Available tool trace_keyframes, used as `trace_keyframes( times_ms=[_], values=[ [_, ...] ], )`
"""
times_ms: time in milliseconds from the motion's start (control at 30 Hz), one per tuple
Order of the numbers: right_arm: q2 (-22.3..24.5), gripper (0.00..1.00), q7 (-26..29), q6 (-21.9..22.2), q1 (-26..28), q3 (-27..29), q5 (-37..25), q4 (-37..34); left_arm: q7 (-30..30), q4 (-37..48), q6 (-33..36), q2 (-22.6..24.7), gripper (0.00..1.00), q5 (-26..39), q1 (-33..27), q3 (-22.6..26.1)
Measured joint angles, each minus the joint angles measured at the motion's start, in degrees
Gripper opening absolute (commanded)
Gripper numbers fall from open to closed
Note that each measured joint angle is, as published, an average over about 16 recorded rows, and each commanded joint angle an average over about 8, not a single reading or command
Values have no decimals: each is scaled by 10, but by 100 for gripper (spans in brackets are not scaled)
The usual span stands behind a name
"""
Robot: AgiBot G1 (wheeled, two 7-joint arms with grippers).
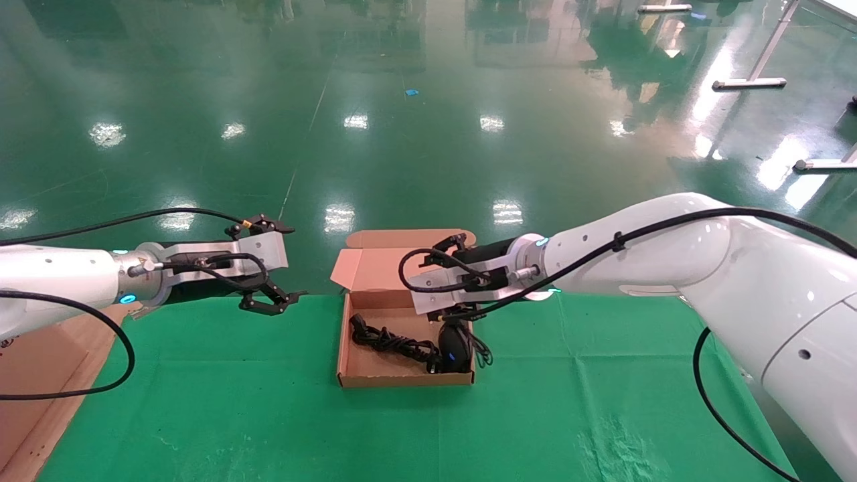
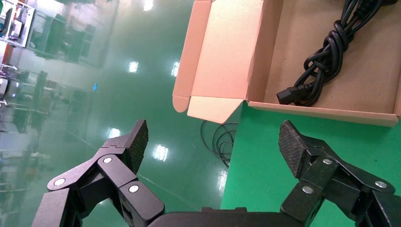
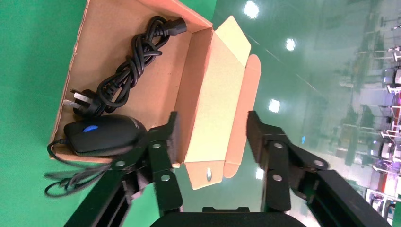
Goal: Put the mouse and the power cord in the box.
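Observation:
The brown cardboard box (image 1: 348, 348) lies open on the green cloth, its lid (image 1: 375, 268) standing up at the back. The coiled power cord (image 1: 388, 339) rests on its floor. The black mouse (image 1: 456, 348), blue light showing, sits in the right front corner; its thin cable (image 1: 483, 351) spills over the wall onto the cloth. My right gripper (image 1: 452, 312) hovers over the box's right rear. In the right wrist view it (image 3: 211, 135) is open, straddling the lid edge (image 3: 213, 118), with the mouse (image 3: 106, 135) and cord (image 3: 127, 71) beyond. My left gripper (image 1: 298, 261) hangs open left of the box.
The table's far edge runs just behind the box. A large cardboard carton (image 1: 40, 375) sits at the table's left end. Loose cable coils (image 2: 220, 142) lie on the floor below the table edge. White frame feet (image 1: 750, 84) stand far right on the floor.

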Motion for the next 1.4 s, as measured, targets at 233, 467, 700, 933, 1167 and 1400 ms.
trace_keyframes(
  times_ms=[233,467,700,933,1167,1400],
  values=[
    [19,100,14,-19,-17,25,18,18,-24,-30,14,-13,100,-12,16,-14],
    [60,100,45,-59,-54,76,59,59,-75,-93,45,-41,100,-39,52,-45],
    [111,100,83,-109,-99,139,109,109,-138,-172,83,-75,100,-71,95,-84],
    [162,100,121,-159,-145,202,159,159,-201,-251,122,-110,100,-104,139,-122],
    [212,100,158,-208,-191,265,209,209,-264,-330,160,-145,100,-137,182,-160],
    [263,100,196,-258,-236,328,259,258,-327,-408,198,-179,100,-170,226,-198]
  ],
)
